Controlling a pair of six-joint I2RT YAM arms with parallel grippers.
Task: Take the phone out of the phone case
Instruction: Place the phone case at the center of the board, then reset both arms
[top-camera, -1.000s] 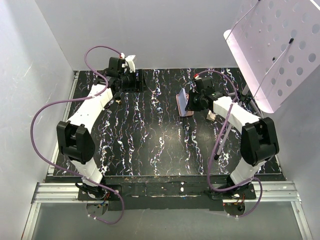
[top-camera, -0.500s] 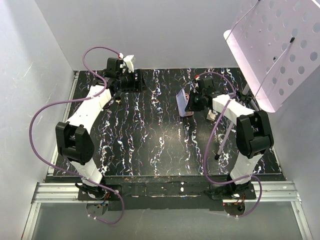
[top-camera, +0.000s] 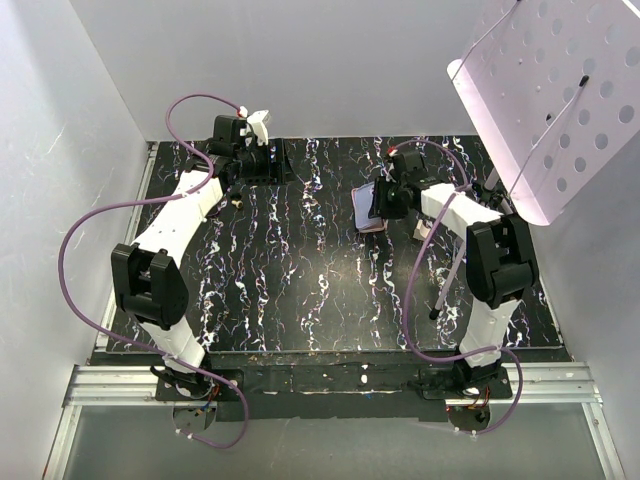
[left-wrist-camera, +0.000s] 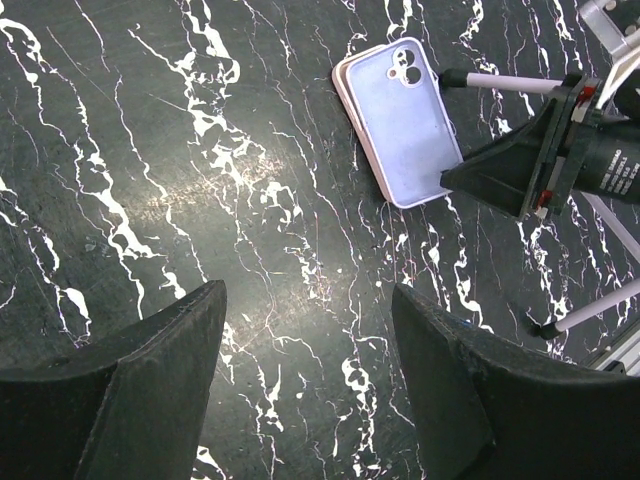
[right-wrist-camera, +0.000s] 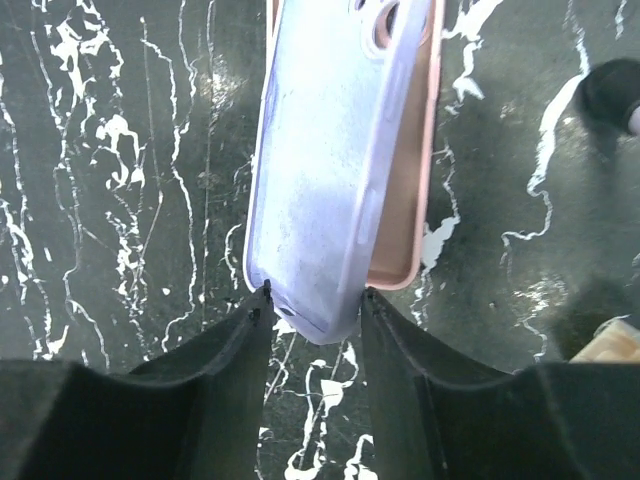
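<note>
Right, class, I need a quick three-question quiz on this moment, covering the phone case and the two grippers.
1. True or false: the left gripper is shut on the lavender phone case.
2. Which one pinches the end of the case? A) left gripper B) right gripper C) neither
3. Fill in: the table is black with ____ veins.
Key: 1 false, it is open and away from the case; 2 C; 3 white.

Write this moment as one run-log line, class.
left gripper: open, empty, above table | right gripper: opening around phone case end | phone: pink edge showing beside case
</note>
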